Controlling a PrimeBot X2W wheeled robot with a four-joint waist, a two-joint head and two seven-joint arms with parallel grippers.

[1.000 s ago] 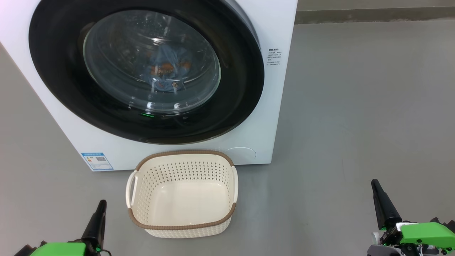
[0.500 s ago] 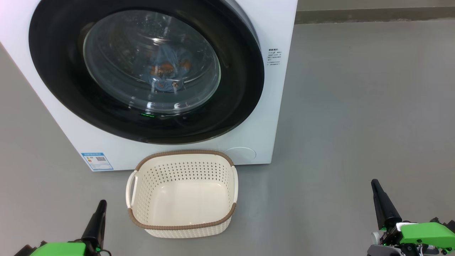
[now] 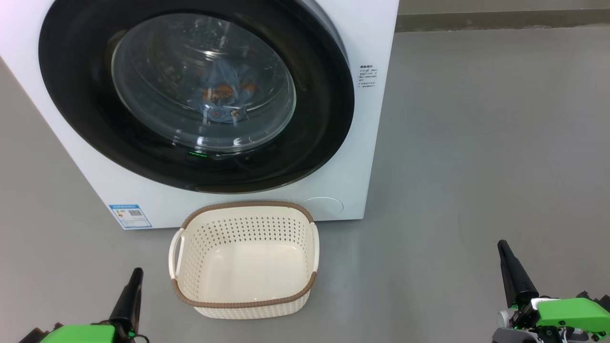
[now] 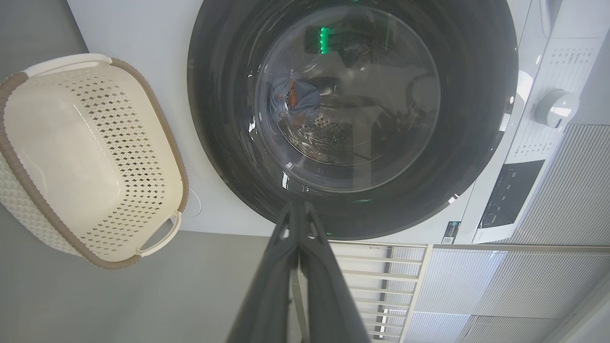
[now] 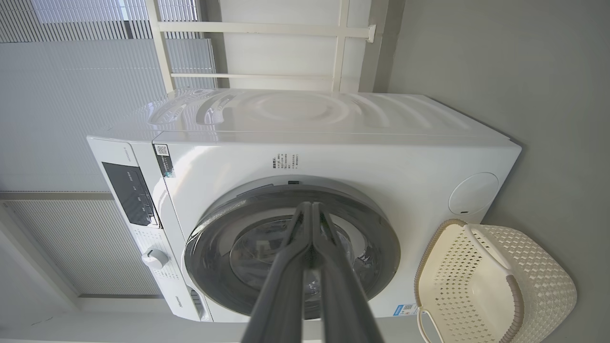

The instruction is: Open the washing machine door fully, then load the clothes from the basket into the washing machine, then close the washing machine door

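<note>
No text legible. The washing machine (image 3: pixel 371 28) front bears a blue label sticker (image 3: pixel 129 216) with a QR code, just ahead of the left gripper (image 3: pixel 137 272). A small print block (image 3: pixel 367 76) farther ahead-right is unreadable.

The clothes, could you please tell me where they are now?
In the head view, upper left, the clothes lie inside the washing machine, behind the closed door, beyond the empty basket.

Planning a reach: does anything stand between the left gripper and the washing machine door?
Nothing visible. The left gripper points straight at the washing machine door; the basket sits off to one side.
</note>
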